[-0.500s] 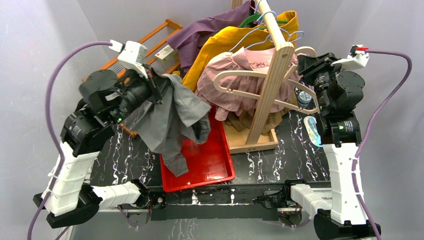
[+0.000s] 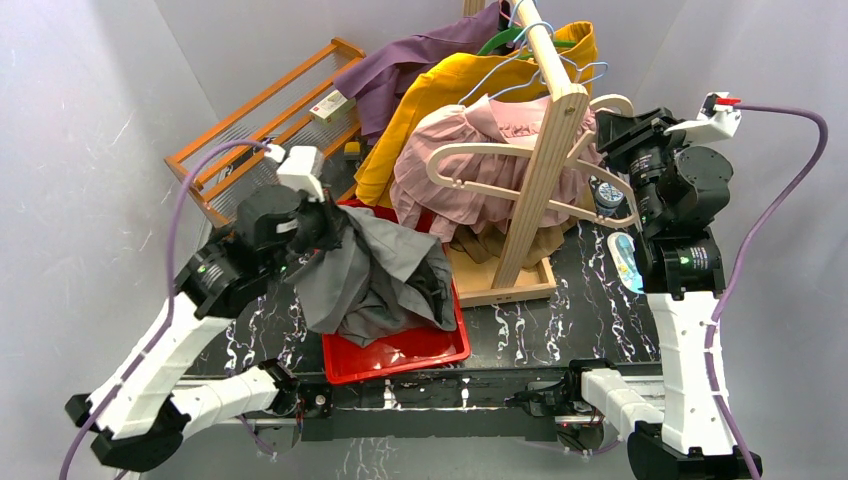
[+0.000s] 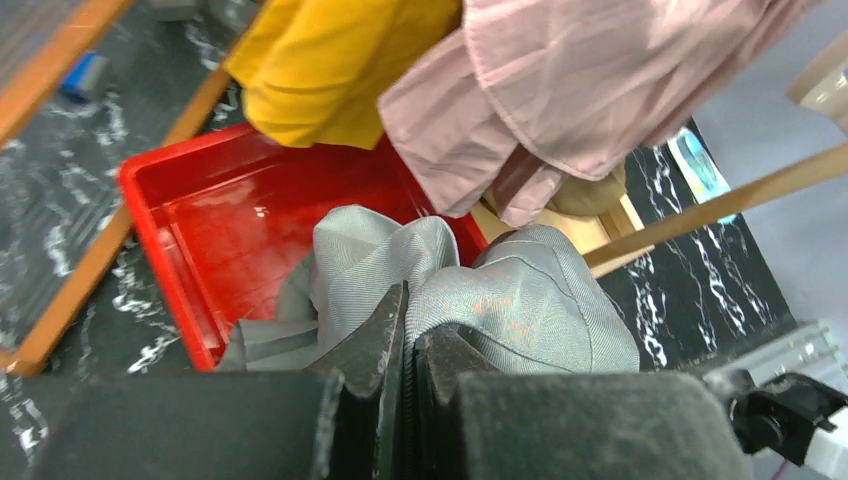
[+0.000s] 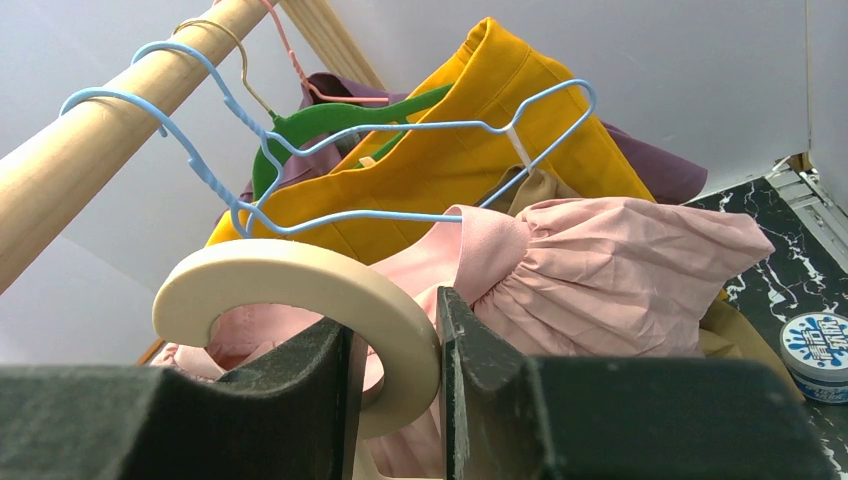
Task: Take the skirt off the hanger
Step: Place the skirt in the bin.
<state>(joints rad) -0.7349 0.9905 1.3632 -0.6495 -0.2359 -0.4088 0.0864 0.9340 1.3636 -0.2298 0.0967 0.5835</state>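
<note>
Black marble table (image 2: 520,320): your left gripper (image 3: 408,300) is pinched tight on the gray skirt (image 2: 375,270), which sags into the red tray (image 2: 420,350), near left. Your right gripper (image 4: 392,325) clamps the cream hanger (image 4: 290,270), far right.

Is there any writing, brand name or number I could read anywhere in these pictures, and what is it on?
Nothing can be read clearly.
Round tin: blue label with white characters, too blurred to read.
White box: a red mark, too small to read.
Blue-and-white packet: print too small to read.
</note>
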